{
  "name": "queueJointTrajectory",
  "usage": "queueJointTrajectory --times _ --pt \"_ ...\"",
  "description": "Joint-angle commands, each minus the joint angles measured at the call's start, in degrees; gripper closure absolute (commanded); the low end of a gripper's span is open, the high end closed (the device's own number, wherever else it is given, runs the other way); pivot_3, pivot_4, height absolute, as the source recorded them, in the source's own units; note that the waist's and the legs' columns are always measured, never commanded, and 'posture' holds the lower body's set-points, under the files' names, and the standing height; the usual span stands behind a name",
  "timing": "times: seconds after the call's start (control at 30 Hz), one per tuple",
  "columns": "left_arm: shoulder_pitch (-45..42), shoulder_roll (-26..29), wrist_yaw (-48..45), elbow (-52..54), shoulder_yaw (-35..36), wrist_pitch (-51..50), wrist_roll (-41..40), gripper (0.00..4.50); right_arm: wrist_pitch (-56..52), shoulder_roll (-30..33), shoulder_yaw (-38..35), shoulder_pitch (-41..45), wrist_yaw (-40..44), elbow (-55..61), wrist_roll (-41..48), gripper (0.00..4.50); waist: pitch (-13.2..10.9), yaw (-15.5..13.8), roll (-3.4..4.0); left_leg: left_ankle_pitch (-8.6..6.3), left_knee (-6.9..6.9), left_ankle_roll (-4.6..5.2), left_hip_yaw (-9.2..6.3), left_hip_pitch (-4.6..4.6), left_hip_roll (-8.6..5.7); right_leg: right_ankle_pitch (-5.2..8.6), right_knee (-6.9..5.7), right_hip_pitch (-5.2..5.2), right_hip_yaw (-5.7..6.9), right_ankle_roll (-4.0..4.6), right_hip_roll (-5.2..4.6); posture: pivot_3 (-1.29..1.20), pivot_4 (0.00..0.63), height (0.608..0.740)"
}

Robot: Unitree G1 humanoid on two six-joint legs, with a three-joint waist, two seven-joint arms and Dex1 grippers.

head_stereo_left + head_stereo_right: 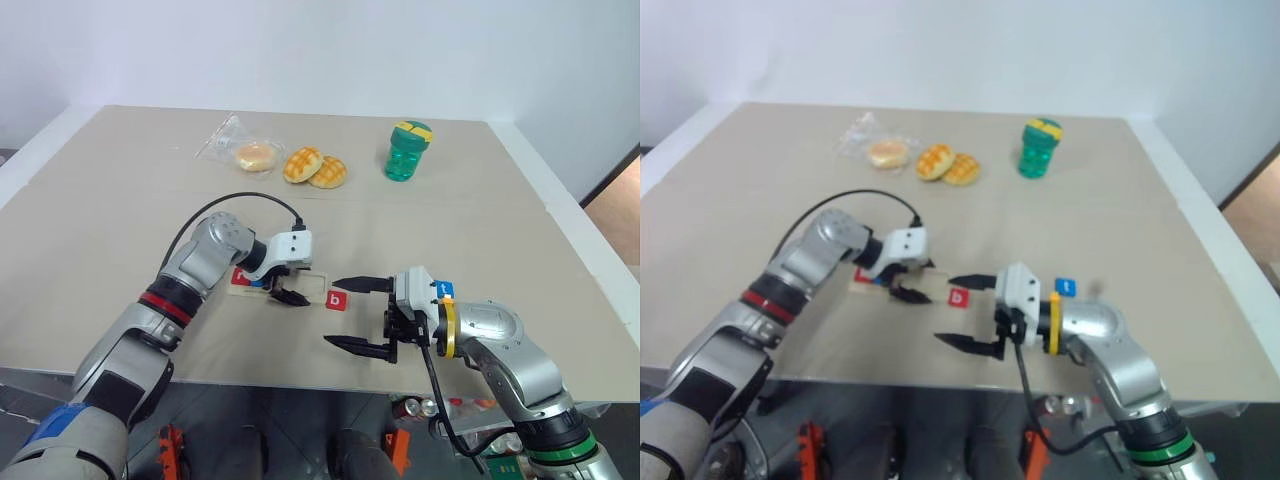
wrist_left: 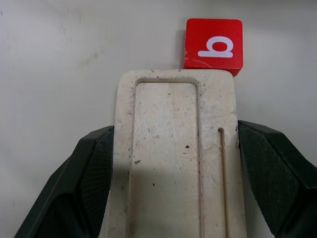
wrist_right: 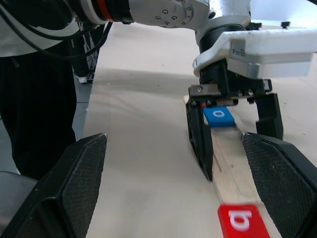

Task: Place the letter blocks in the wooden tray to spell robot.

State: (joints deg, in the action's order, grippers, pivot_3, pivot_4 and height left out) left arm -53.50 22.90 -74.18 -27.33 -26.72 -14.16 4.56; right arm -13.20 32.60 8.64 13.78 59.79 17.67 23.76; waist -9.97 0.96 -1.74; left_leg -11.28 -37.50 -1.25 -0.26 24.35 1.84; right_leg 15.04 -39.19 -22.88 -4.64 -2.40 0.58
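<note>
While the wooden tray lies flat on the table near the front edge, its slot is only partly filled: a blue o block sits in it under the left gripper, and a red block sits beyond it at the far-left end, letter too small to read. The slot's near end is bare. A red b block lies on the table just beside that end, not yet in. A blue block, probably t, lies on the table further right, well apart from the tray. Judged so, about two of five are placed; b is next. The left gripper is clamped across the tray's long sides, fingers touching the wood. The right gripper hovers near b, jaws wide apart, holding nothing.
</note>
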Motion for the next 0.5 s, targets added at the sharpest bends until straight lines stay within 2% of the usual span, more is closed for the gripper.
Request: queueJointTrajectory --times 0.03,0.3,0.5 --pt "-1.7 -1.8 1.0 0.9 0.0 -1.0 0.6 1.28 1.3 -0.4 -0.2 1.1 0.1 0.0 -0.3 0.0 0.0 0.1 0.01 0.0 0.03 0.0 0.0 0.01 0.0 0.0 0.0 -0.02 0.0 0.0 0.01 0.0 0.15 0.74" --pt "-2.8 -4.7 3.3 0.7 0.4 -4.5 1.6 1.28 1.7 -0.5 -0.3 1.2 0.2 -0.7 -0.6 0.0 0.0 0.3 0.05 0.0 0.14 0.01 -0.06 0.06 0.01 0.04 0.0 -0.12 0.02 0.02 0.05 0.0 0.15 0.74" --pt "-1.9 -4.0 3.5 3.1 0.2 -8.2 1.8 1.28 2.4 -0.2 -1.1 0.9 -0.1 -1.5 -1.2 0.0 0.0 0.4 0.05 0.0 0.13 0.01 -0.06 0.06 0.01 0.03 0.0 -0.12 0.02 0.02 0.05 0.0 0.15 0.74"
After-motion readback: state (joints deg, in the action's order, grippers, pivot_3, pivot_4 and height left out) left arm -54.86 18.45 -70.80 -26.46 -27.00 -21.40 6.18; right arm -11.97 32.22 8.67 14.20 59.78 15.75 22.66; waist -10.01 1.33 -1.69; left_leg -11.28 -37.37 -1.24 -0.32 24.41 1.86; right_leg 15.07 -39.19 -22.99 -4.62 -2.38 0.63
